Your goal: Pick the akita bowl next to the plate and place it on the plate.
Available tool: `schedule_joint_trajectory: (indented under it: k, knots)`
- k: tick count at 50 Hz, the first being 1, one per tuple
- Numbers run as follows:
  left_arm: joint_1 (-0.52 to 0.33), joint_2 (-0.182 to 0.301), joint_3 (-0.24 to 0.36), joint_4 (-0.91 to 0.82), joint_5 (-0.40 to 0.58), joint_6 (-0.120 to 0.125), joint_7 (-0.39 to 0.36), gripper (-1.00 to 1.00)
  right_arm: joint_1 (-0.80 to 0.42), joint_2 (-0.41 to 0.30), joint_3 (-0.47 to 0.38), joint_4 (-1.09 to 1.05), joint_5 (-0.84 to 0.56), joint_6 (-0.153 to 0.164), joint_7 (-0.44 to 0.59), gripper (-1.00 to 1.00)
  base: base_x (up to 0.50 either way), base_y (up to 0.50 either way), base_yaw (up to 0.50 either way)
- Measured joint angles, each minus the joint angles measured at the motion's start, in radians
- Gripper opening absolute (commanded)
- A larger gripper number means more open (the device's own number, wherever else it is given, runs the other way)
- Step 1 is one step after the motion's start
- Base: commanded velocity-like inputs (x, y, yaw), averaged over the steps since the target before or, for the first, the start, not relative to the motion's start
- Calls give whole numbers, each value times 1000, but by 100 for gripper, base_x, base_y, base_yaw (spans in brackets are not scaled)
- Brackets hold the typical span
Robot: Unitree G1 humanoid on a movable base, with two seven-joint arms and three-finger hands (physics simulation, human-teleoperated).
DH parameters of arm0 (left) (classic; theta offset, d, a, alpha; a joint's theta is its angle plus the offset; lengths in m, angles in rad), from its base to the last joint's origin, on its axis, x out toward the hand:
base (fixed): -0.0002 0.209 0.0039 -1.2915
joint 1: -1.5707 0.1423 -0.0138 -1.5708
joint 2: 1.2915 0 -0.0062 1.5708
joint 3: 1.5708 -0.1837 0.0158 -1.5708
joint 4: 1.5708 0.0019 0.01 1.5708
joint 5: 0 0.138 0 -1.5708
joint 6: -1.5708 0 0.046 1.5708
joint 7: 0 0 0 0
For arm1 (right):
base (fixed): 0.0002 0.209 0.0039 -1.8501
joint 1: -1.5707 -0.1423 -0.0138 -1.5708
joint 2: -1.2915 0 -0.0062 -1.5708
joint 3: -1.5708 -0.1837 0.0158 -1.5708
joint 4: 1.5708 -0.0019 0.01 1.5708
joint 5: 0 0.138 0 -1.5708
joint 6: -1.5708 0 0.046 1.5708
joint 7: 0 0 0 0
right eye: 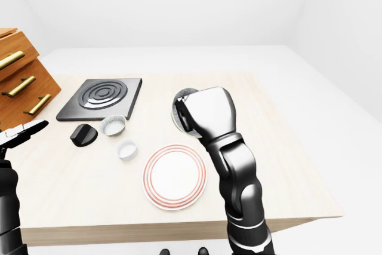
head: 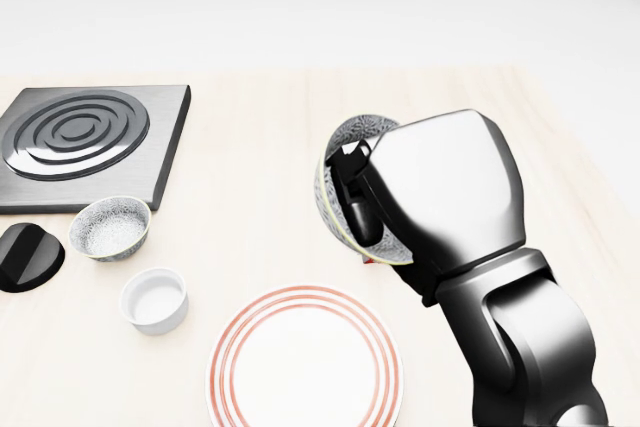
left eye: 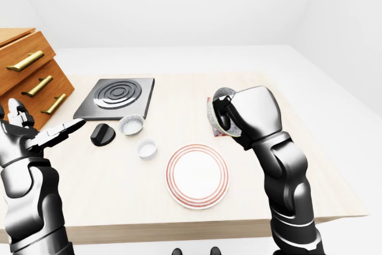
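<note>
Carry step, seemingly: the right hand (head: 440, 197) clasps the speckled grey ceramic bowl (head: 358, 134), tilted, above the pale wooden counter (head: 250, 147). Next it likely needs levelling and lowering onto the red-ringed white plate (head: 300, 362).

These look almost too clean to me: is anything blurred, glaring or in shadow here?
Head view: all sharp, no blur; soft highlights gleam on the glossy right hand holding the akita bowl. Left-eye view: even light, barely any shadow round the plate; the whites look washed out.
</note>
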Motion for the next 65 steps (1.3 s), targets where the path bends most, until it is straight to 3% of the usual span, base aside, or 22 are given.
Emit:
schedule_joint_trajectory:
  k: [9,25,33,42,65]
  knots:
    - [-2,1,-1,5,-2,0,1,100,31,42,64,26,-51,0,-29,-100,0,0,0]
    - [-6,1,-8,21,-1,0,0,100,125,35,149,214,-288,0,-287,-100,0,0,0]
    - [-6,0,-10,23,0,0,-1,100,125,19,165,310,-386,0,-353,-100,0,0,0]
    - [-6,-1,-11,25,1,0,-3,100,106,11,168,354,-431,0,-347,-100,0,0,0]
    - [-6,-2,-18,47,4,0,-8,100,45,36,150,375,-280,0,-194,-100,0,0,0]
